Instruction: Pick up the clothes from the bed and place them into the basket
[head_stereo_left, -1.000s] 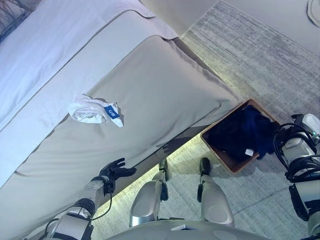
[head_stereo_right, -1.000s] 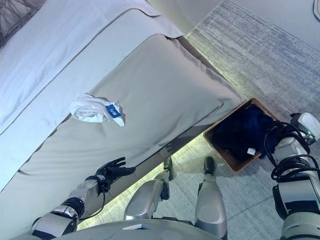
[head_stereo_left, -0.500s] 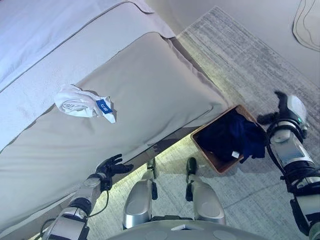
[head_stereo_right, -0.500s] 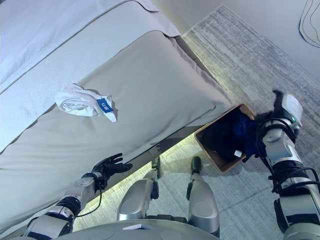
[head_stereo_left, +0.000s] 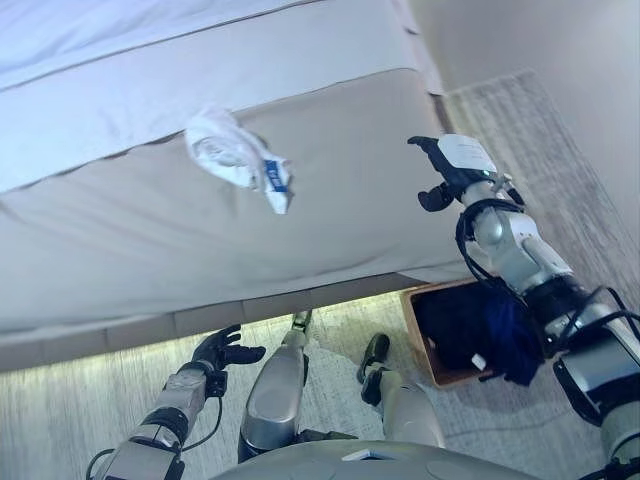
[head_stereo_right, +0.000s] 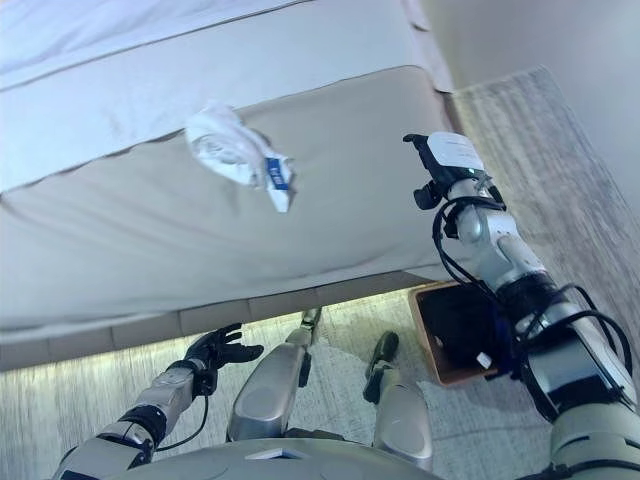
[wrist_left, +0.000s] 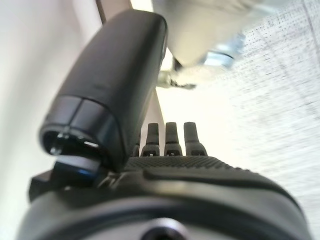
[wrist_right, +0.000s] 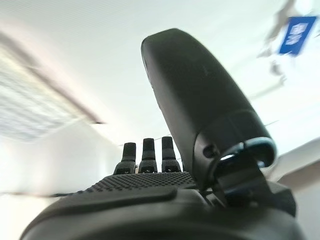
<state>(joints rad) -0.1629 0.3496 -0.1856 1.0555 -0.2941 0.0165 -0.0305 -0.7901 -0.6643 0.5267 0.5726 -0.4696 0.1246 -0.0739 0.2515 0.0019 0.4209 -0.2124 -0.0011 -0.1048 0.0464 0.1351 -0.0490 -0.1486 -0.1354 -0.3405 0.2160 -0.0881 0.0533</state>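
Observation:
A crumpled white garment (head_stereo_left: 228, 153) with a blue tag (head_stereo_left: 277, 176) lies on the beige bed cover (head_stereo_left: 150, 240), some way in from the bed's near edge. My right hand (head_stereo_left: 447, 168) hovers open and empty above the bed's right part, well to the right of the garment. The brown basket (head_stereo_left: 420, 336) stands on the floor under that arm and holds dark blue clothes (head_stereo_left: 488, 330). My left hand (head_stereo_left: 218, 351) hangs low in front of the bed's side, open and empty. The right wrist view catches the blue tag (wrist_right: 297, 33) past the fingers.
A white sheet (head_stereo_left: 120, 40) covers the far part of the bed. A grey patterned rug (head_stereo_left: 560, 180) lies on the floor to the right, beyond the basket. The bed's side panel (head_stereo_left: 150, 328) runs just above my left hand.
The camera has swung, so the whole scene has shifted. My right arm has risen from beside the basket to above the bed's right part. The left hand stays low by the bed's side.

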